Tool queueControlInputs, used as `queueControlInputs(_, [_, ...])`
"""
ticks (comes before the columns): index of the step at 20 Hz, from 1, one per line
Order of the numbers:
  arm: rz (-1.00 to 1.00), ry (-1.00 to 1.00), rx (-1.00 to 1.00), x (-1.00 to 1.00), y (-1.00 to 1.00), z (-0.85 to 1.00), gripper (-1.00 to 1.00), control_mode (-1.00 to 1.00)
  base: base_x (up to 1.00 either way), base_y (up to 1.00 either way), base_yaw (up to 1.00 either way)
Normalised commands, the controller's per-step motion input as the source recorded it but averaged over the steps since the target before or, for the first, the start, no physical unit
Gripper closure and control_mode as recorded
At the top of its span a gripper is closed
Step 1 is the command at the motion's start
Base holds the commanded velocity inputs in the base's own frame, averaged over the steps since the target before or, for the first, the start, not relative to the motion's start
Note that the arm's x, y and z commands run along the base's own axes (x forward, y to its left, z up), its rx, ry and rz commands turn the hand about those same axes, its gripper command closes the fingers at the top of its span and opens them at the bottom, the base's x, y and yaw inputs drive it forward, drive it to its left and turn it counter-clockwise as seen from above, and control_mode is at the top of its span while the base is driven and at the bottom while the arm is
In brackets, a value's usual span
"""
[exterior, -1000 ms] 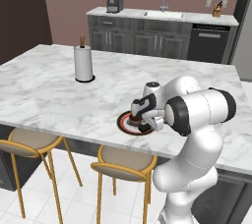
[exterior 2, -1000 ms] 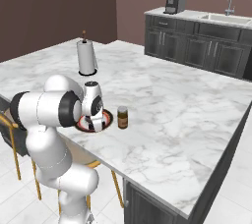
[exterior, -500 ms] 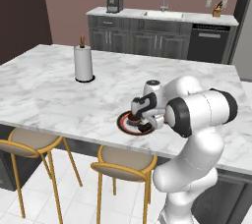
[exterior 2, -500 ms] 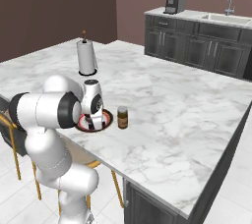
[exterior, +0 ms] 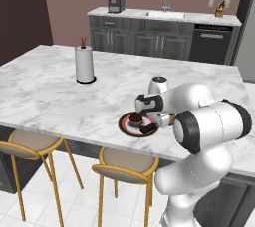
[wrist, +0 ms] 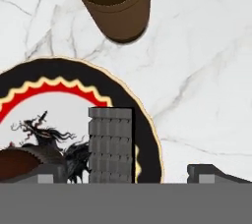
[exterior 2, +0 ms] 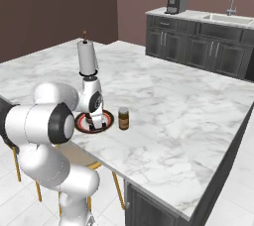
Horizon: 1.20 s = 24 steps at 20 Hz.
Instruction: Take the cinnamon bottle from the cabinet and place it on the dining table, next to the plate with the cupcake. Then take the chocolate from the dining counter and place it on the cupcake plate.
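Fingers [wrist: 128, 176] now spread wide, gripping nothing; chocolate [wrist: 111, 144] released onto plate [wrist: 145, 120] beside cupcake [wrist: 24, 161]

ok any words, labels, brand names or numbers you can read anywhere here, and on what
None can be read.
cinnamon bottle: a darker label band, no lettering legible.
plate: a red zigzag ring and a black ink-like drawing, no words.
chocolate: a grid of squares, no brand mark.
coffee machine on the far counter: too small to show any marking.
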Motion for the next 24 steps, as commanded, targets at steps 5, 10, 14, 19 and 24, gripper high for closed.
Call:
queueControlInputs(5, [0.24, -0.02, 0.03, -0.59, -0.03, 0.25, -1.00, -1.00, 0.00, 0.00, 0.00])
queueControlInputs(10, [0.43, -0.03, 0.00, -0.68, 0.00, 0.18, -1.00, -1.00, 0.00, 0.00, 0.00])
queueControlInputs(14, [0.45, -0.08, -0.04, -0.68, 0.00, 0.17, -1.00, -1.00, 0.00, 0.00, 0.00])
queueControlInputs(19, [0.44, -0.11, -0.04, -0.64, 0.01, 0.19, -1.00, -1.00, 0.00, 0.00, 0.00])
queueControlInputs(24, [0.36, -0.01, -0.05, -0.65, 0.14, 0.22, -1.00, -1.00, 0.00, 0.00, 0.00])
